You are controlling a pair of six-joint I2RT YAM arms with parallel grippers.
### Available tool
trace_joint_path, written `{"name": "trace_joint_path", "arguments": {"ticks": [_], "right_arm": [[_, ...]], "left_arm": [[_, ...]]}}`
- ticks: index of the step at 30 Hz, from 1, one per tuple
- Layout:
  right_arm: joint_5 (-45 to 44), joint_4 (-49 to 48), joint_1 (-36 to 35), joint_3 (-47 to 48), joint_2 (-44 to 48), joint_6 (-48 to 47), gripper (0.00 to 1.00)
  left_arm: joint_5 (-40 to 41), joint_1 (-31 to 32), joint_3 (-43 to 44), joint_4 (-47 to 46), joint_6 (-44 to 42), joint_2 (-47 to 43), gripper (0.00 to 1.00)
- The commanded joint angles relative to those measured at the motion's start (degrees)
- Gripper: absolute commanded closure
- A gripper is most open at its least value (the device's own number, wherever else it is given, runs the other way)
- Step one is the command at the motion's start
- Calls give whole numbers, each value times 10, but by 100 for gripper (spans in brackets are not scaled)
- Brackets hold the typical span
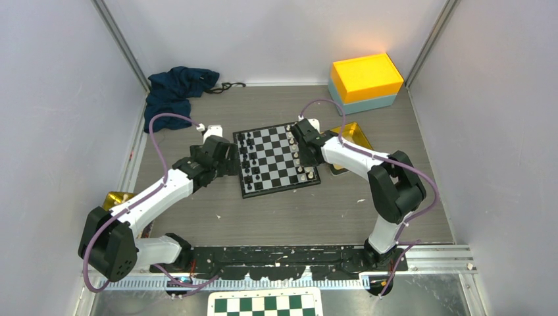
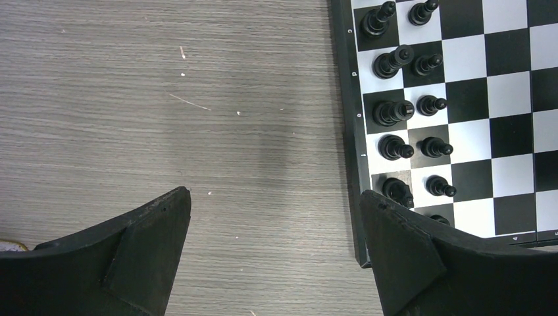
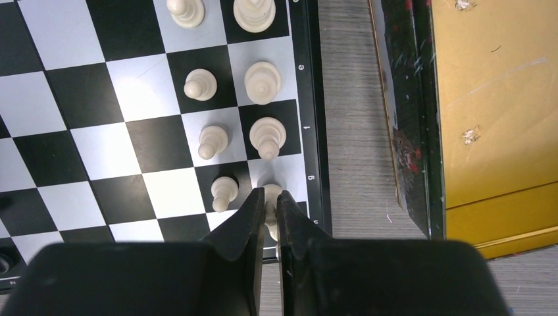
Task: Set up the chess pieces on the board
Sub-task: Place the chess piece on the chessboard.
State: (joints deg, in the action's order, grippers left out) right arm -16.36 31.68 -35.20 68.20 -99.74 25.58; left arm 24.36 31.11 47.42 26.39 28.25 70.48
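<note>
Wood-grain counter (image 1: 296, 210) bears the board (image 1: 276, 158), where the right hand (image 3: 266, 197), pinching a white piece (image 3: 272, 191), should seat it upright mid-square; left hand (image 2: 276, 197) hangs spread.

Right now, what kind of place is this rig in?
Probably a lab test cell: plain panel walls on metal framing, two robot arms bolted to a wood-grain table, a checkered panel nearby.

The cream chess piece (image 3: 270, 217) in the matt black right claw (image 3: 270, 197) looks smooth plastic, the board (image 3: 105, 151) ahead glossy, the tabletop (image 3: 349, 131) to its right matt wood-grain.
</note>
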Motion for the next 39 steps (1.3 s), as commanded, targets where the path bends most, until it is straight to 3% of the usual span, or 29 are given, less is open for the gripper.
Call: {"name": "trace_joint_path", "arguments": {"ticks": [1,39], "right_arm": [[-3,-23,-3,-1,-3,-4,99],[-24,-35,-3,-5,-9,-16,99]], "left_arm": [[2,2,1,-21,3,-6,0],[-1,2,3,-22,1,-3,0]]}}
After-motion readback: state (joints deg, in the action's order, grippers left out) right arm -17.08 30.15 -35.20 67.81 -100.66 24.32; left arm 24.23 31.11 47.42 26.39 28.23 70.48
